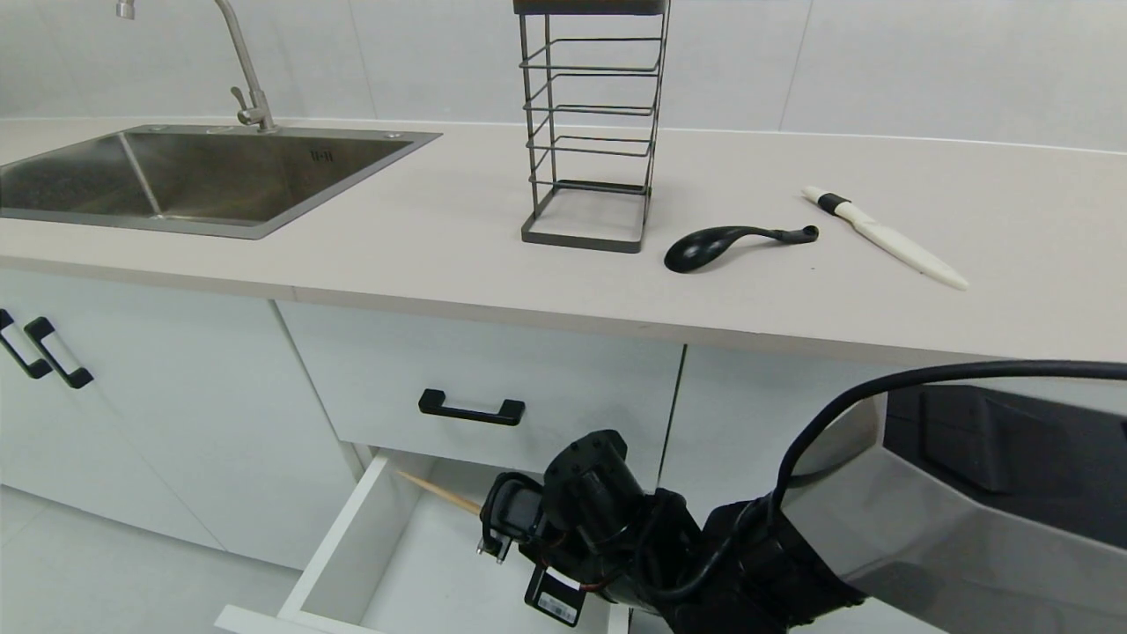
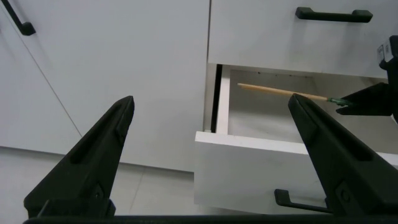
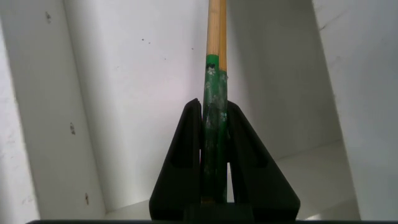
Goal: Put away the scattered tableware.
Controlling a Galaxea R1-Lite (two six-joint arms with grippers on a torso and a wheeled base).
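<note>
My right gripper [image 1: 490,527] is shut on the green end of a pair of bamboo chopsticks [image 1: 438,493] and holds them inside the open white drawer [image 1: 335,546] below the counter. In the right wrist view the chopsticks [image 3: 216,37] stick out from between the pressed fingers [image 3: 186,143] over the drawer floor. My left gripper [image 2: 211,102] stands open and holds nothing, in front of the cabinet and facing the drawer [image 2: 249,142]; the chopsticks [image 2: 280,92] and right gripper [image 2: 342,101] lie beyond it. A black spoon [image 1: 704,246] and a white knife [image 1: 885,236] lie on the counter at the right.
A tall wire rack [image 1: 590,132] stands mid-counter beside the spoon. A steel sink [image 1: 202,176] with a faucet [image 1: 242,66] is at the left. The upper drawer with a black handle [image 1: 471,408] is closed above the open one. Cabinet doors stand at the left.
</note>
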